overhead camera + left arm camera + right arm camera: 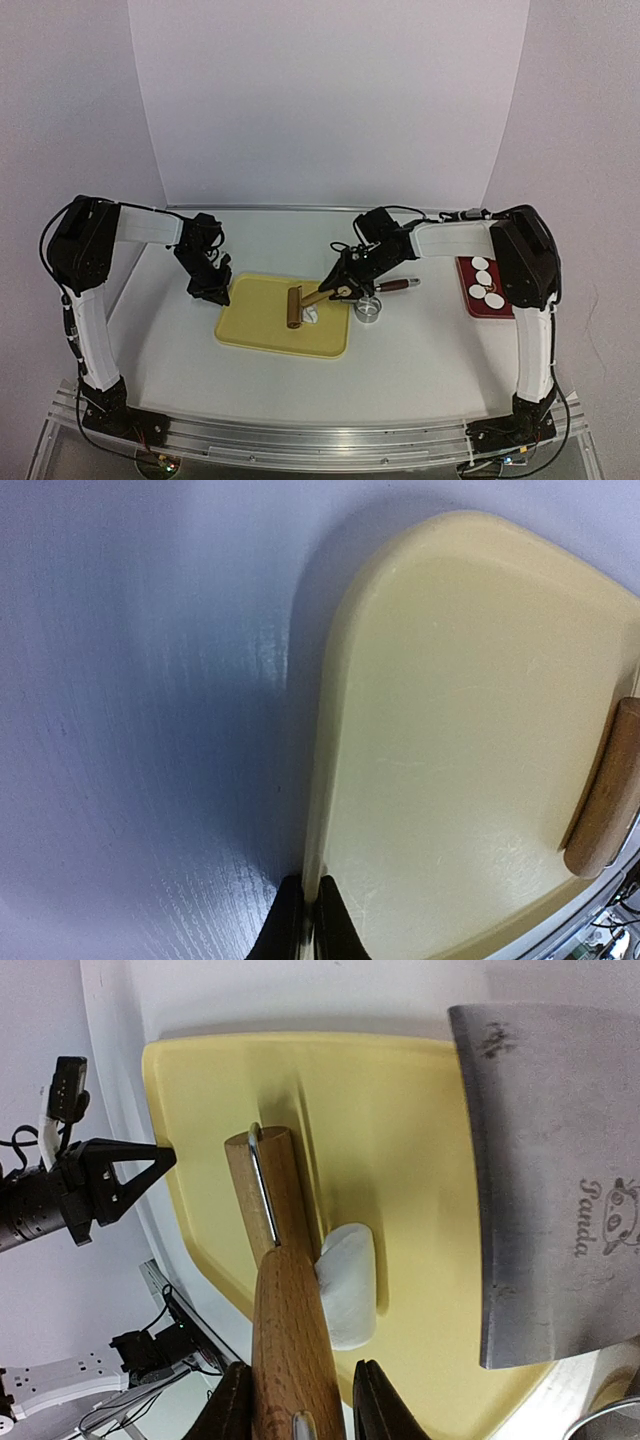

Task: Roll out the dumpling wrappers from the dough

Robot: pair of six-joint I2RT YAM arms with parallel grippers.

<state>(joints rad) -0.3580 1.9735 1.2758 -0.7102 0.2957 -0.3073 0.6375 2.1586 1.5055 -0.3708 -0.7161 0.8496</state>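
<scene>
A yellow board (260,310) lies mid-table. My left gripper (212,292) is shut on its left rim, pinching the edge (308,920). My right gripper (345,285) is shut on the wooden rolling pin's handle (290,1380), with the roller (294,307) resting on the board. A small white dough lump (348,1285) lies against the roller's right side; it also shows in the top view (311,316). Several white round dumpling wrappers (487,285) lie on a red plate (470,300) at the right. The roller's end shows in the left wrist view (607,790).
A metal ring cutter (368,310) stands just off the board's right edge. A cleaver with a brown handle (395,285) lies behind it, its steel blade (550,1180) over the board's right side. White walls close the back and sides.
</scene>
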